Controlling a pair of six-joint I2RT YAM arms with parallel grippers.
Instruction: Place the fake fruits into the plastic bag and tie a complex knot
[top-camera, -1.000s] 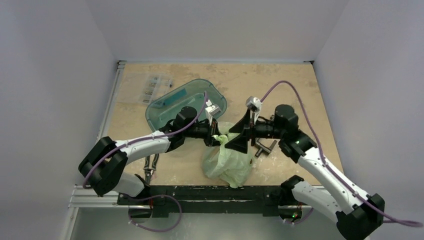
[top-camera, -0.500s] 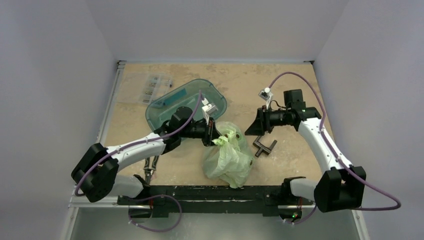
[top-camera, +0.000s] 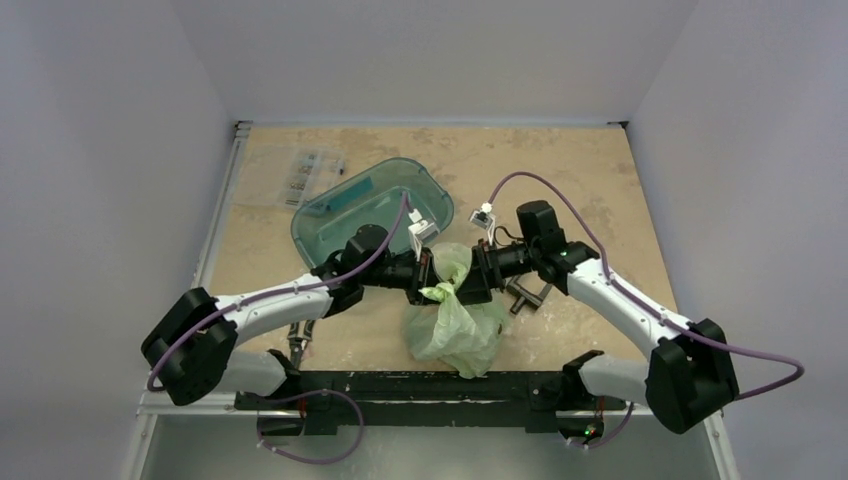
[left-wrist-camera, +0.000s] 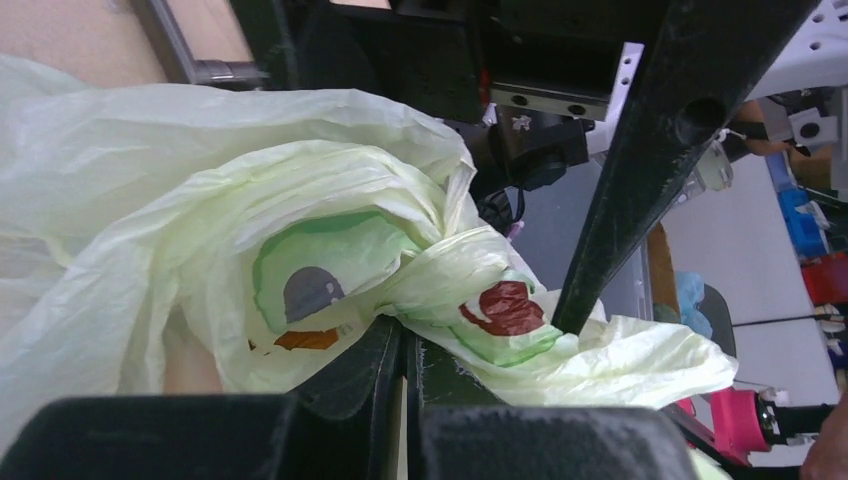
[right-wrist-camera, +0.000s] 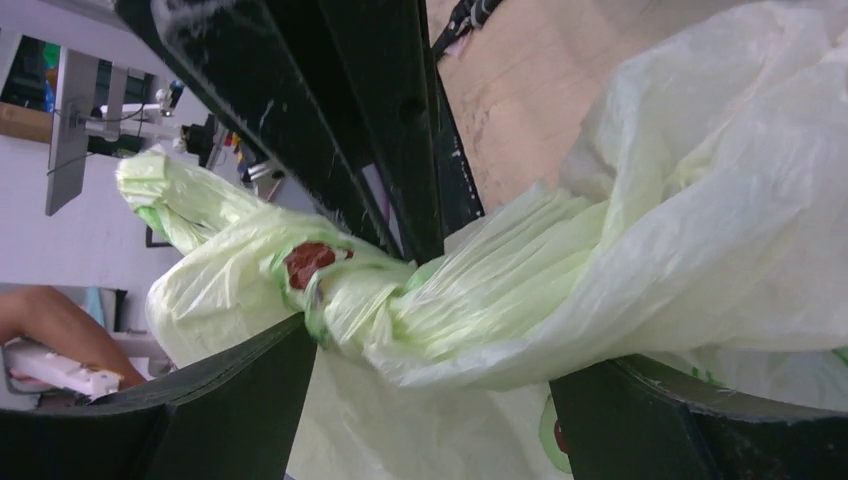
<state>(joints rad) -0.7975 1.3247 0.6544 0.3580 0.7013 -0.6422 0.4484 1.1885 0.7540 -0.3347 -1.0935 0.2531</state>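
Fruits: hidden in plastic bag (top-camera: 455, 335) | left fingers (left-wrist-camera: 345, 385): pinching twisted neck

Plain pale grey walls (top-camera: 430, 50) enclose a table (top-camera: 560, 170) on three sides. Its top is tan and mottled. Light is even.

The right jaws, pulled away from the plastic bag (top-camera: 455, 325) half a second ago, are back, straddling its twisted neck opposite the left jaws.

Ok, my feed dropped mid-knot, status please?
Left tool shut on twisted neck of plastic bag. Right tool open, straddling that neck. Bag rests on table, contents not discernible. Nothing blocking; black T-shaped part lies beside bag.
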